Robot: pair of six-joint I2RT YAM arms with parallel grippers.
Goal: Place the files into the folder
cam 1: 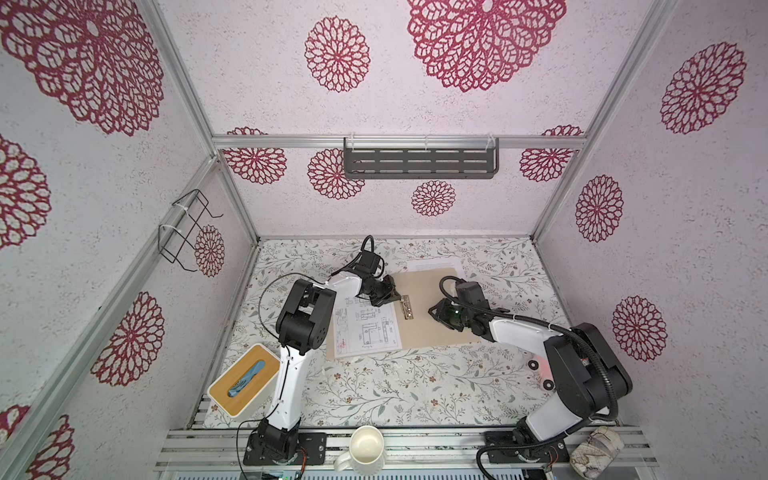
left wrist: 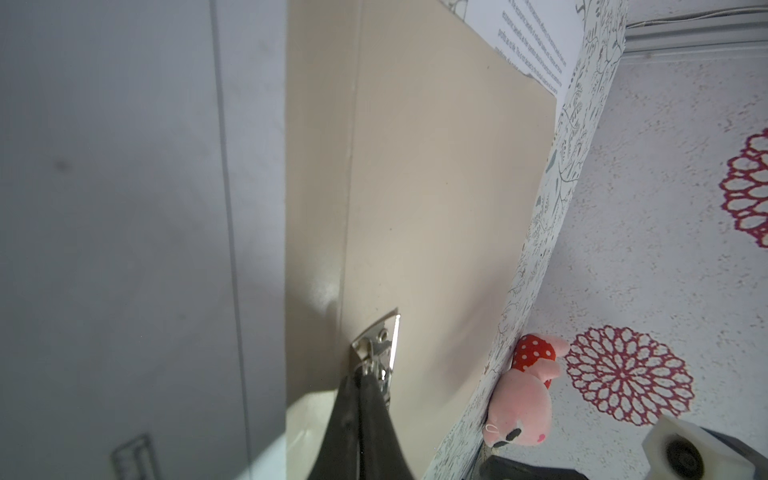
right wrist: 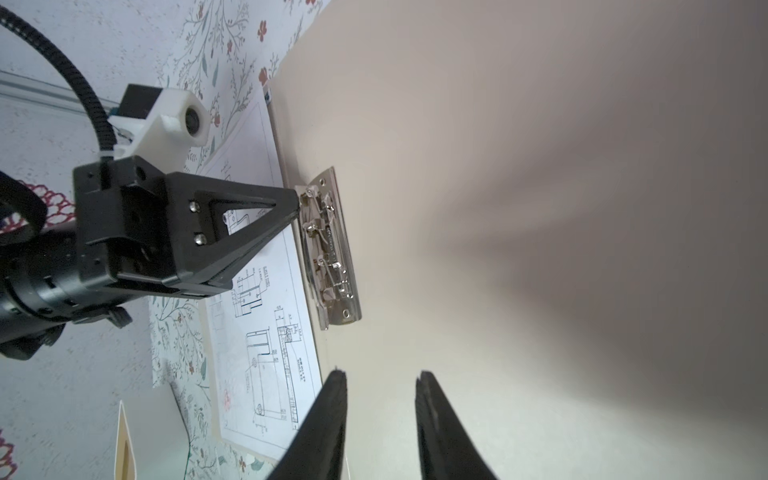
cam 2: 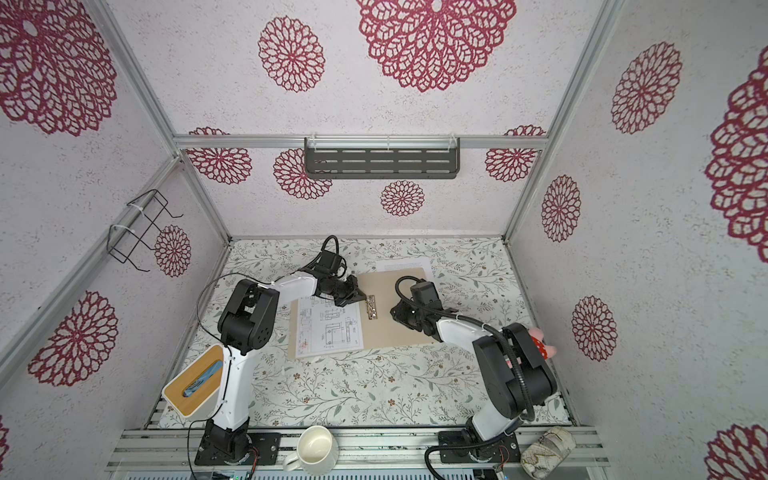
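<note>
Left pincer (right wrist: 297, 203) outstretched — closed; at clip (right wrist: 328, 249)

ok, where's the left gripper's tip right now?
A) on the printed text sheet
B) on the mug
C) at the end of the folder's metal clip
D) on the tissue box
C: in the right wrist view the left gripper, jaws closed, has its tip against the end of the metal clip inside the open folder.
</note>
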